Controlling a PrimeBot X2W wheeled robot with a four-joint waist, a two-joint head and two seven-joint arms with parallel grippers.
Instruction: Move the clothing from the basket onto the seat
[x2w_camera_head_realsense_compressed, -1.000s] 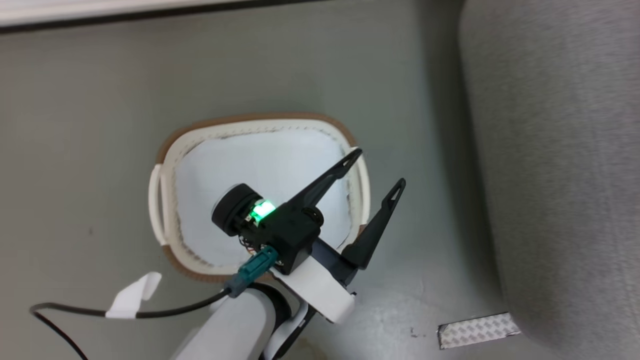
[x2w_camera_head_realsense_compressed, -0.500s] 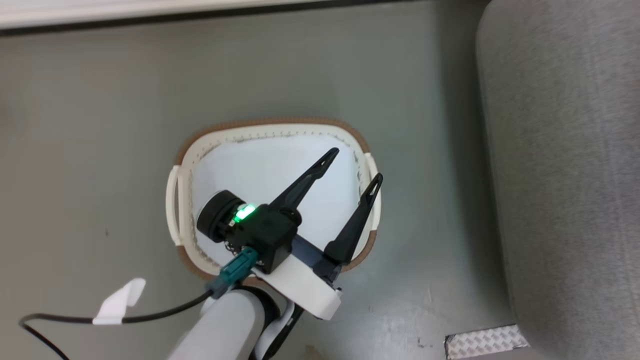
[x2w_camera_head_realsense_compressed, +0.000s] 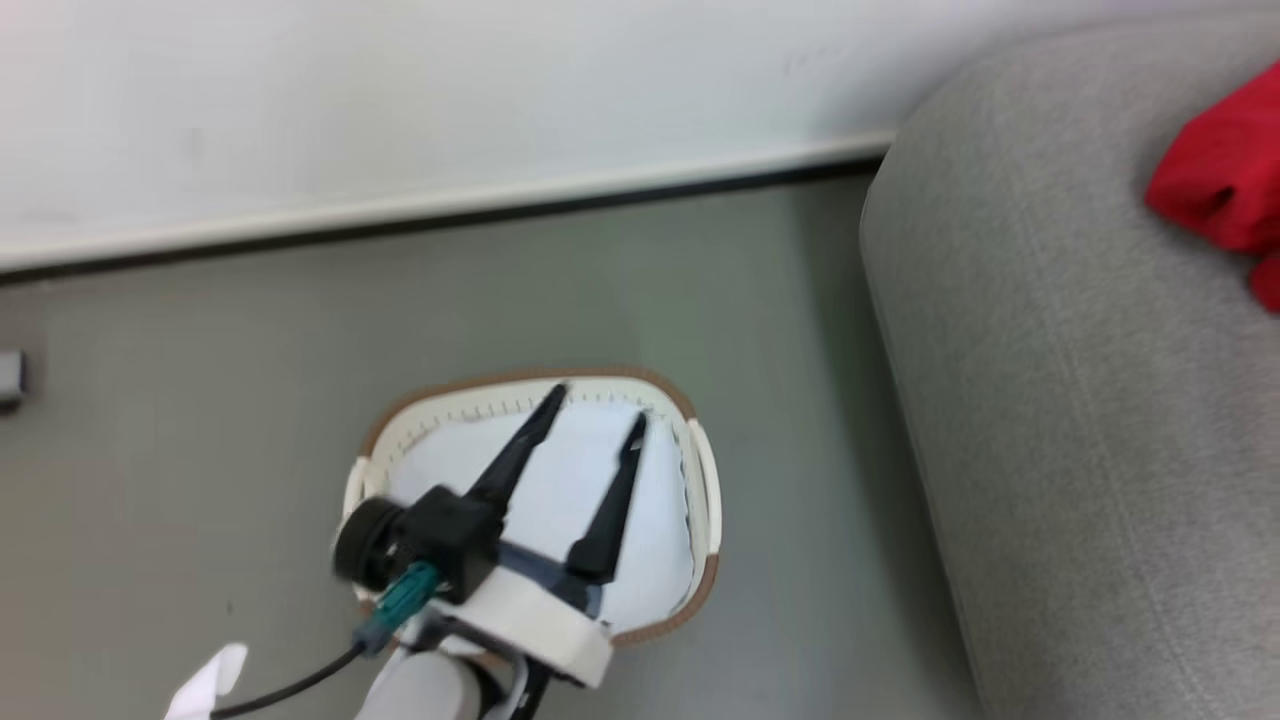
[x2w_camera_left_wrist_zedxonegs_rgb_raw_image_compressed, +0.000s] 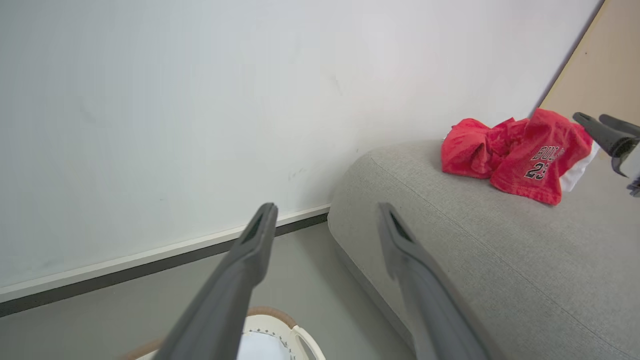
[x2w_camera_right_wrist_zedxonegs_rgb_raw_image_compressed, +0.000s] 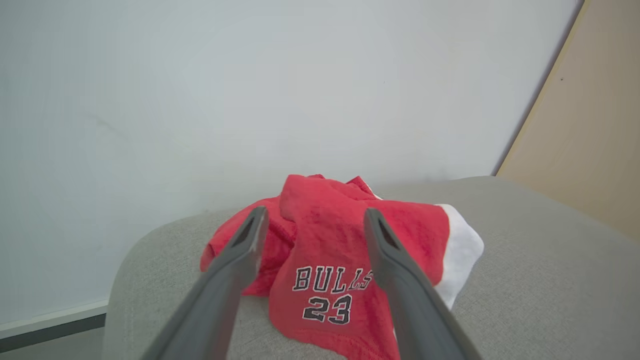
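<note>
The clothing (x2w_camera_right_wrist_zedxonegs_rgb_raw_image_compressed: 340, 260), a red heap with white trim and lettering, lies on the grey seat (x2w_camera_right_wrist_zedxonegs_rgb_raw_image_compressed: 550, 280) near its rounded end. My right gripper (x2w_camera_right_wrist_zedxonegs_rgb_raw_image_compressed: 315, 215) stands open just before the heap, both fingers in front of it, holding nothing. In the left wrist view the clothing (x2w_camera_left_wrist_zedxonegs_rgb_raw_image_compressed: 515, 155) rests on the seat (x2w_camera_left_wrist_zedxonegs_rgb_raw_image_compressed: 475, 250), with the right gripper (x2w_camera_left_wrist_zedxonegs_rgb_raw_image_compressed: 591, 118) at its right side. The basket (x2w_camera_head_realsense_compressed: 700, 470) stands on the floor left of the seat (x2w_camera_head_realsense_compressed: 1080, 450), its white bottom bare. My left gripper (x2w_camera_head_realsense_compressed: 596, 410) hangs open over it. A red corner of the clothing (x2w_camera_head_realsense_compressed: 1220, 180) shows at the top right.
A white wall (x2w_camera_head_realsense_compressed: 500, 90) with a dark skirting strip runs behind the basket and seat. Grey-green floor (x2w_camera_head_realsense_compressed: 180, 420) surrounds the basket. A tan panel (x2w_camera_right_wrist_zedxonegs_rgb_raw_image_compressed: 590, 125) stands beyond the seat. A black cable with a white tag (x2w_camera_head_realsense_compressed: 205, 685) trails from my left arm.
The head camera has tilted up, so the wall and the red clothing on the seat have come into view. Relative to the basket, my left gripper has swung from its right rim to over its inside.
</note>
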